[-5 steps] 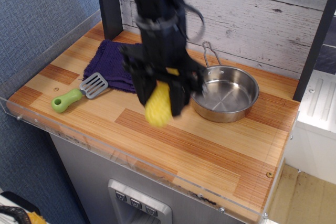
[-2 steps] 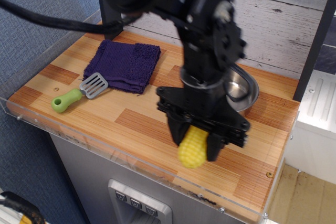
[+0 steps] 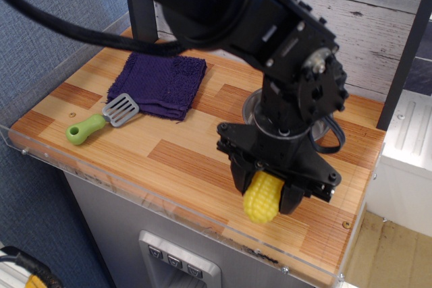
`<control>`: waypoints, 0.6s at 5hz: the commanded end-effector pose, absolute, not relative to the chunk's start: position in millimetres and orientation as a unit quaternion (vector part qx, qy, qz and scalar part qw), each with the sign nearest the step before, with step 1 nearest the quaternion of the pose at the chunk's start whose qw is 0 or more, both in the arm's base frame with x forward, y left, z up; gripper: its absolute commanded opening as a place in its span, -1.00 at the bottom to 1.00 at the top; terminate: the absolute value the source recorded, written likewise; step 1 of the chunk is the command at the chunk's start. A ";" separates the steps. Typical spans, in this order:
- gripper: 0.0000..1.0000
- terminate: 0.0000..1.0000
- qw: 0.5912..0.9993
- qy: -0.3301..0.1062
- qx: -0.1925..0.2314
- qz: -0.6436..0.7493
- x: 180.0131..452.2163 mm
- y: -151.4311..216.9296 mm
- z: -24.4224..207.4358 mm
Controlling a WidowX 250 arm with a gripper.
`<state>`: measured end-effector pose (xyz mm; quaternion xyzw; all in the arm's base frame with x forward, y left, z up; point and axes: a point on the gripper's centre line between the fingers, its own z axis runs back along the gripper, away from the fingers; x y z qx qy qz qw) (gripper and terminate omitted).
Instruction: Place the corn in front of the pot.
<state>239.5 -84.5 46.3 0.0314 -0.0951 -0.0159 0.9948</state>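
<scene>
The yellow corn (image 3: pixel 262 197) is held between the black fingers of my gripper (image 3: pixel 267 197), which is shut on it, low over the front right of the wooden counter. The shiny steel pot (image 3: pixel 251 107) stands behind the gripper and is almost wholly hidden by the arm; only parts of its left and right sides show. The corn sits on the near side of the pot, close to the counter surface; whether it touches the wood I cannot tell.
A purple cloth (image 3: pixel 159 84) lies at the back left. A green-handled spatula (image 3: pixel 100 120) lies in front of it. A clear acrylic rim (image 3: pixel 135 193) runs along the counter's front edge. A white plank wall (image 3: pixel 378 25) stands behind.
My gripper has carried the corn from the counter's middle, left of the pot, rightward and toward the front edge, and slightly further right in the last half second. The arm now covers the pot.
</scene>
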 end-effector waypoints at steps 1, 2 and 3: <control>-1.00 -1.00 0.998 -0.067 -0.013 -0.002 237.8 -81.3 38.0; -1.00 -1.00 0.998 -0.054 -0.020 0.005 238.5 -78.9 31.9; -1.00 -1.00 0.999 -0.041 -0.028 0.007 238.8 -75.3 29.8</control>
